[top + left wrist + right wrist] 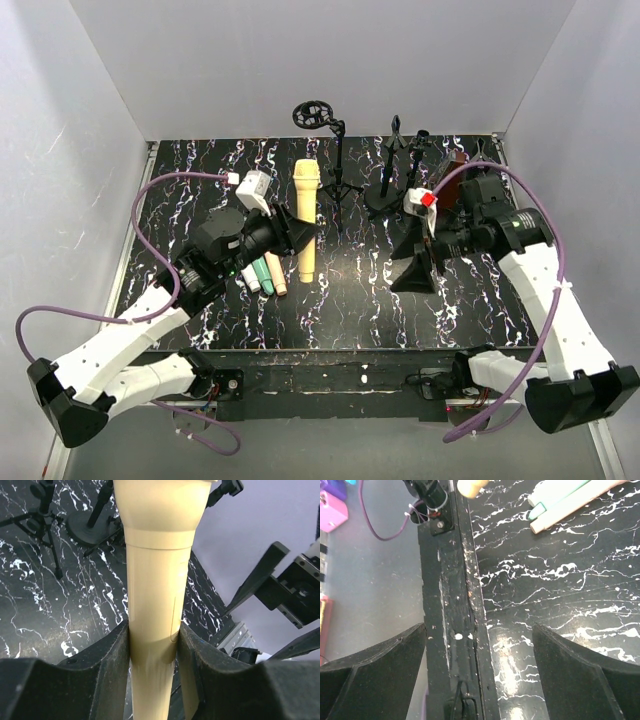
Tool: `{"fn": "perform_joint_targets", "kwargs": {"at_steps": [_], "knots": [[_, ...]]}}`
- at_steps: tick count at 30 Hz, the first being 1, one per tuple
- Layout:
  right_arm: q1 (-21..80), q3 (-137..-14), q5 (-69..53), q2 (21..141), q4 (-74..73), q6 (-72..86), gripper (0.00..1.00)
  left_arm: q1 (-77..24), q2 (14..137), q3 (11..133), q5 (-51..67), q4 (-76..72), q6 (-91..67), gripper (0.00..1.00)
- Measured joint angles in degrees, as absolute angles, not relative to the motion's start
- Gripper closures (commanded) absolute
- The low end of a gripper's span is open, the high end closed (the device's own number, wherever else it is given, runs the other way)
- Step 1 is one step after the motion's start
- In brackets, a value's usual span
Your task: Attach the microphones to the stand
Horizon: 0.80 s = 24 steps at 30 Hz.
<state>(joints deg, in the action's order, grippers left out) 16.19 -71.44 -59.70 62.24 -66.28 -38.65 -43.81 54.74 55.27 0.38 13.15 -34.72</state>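
My left gripper (297,236) is clenched on the yellow microphone (306,185). In the left wrist view its two black fingers (107,670) press on both sides of the slim handle, well below the ridge where the wider head begins. The head points away from the gripper, toward the far side of the table (500,310). The lower end of the handle comes out behind the fingers, toward the arm bases. It hangs high above the table surface.

Ahead of this gripper and a little to its right stands the tripod stand (338,175) with a round ring on top. It is near the microphone head but not touching it. More to the right, between my two grippers and further back, is a group of other black stands (395,180).

The other three microphones (265,275), white, mint green and peach, lie together on the table just beside the left gripper, on its left and under the wrist.

My right gripper (412,257) is released. Its fingers (585,675) are spread wide with nothing between them, and they point left, toward the middle of the table.
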Motion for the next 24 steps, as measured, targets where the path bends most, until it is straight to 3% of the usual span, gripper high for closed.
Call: {"fn": "perform_joint_targets", "kwargs": {"at_steps": [13,24], "knots": [[20.78,-78.26,-59.53,69.56,-53.84,-21.37,0.09,-46.63,57.8,55.27,-6.5,1.26,-36.56,1.0],[25.12,-78.7,-58.08,70.08,-32.45,1.76,0.11,-46.63,64.99,57.67,-6.87,-10.68,-42.02,1.0]]}}
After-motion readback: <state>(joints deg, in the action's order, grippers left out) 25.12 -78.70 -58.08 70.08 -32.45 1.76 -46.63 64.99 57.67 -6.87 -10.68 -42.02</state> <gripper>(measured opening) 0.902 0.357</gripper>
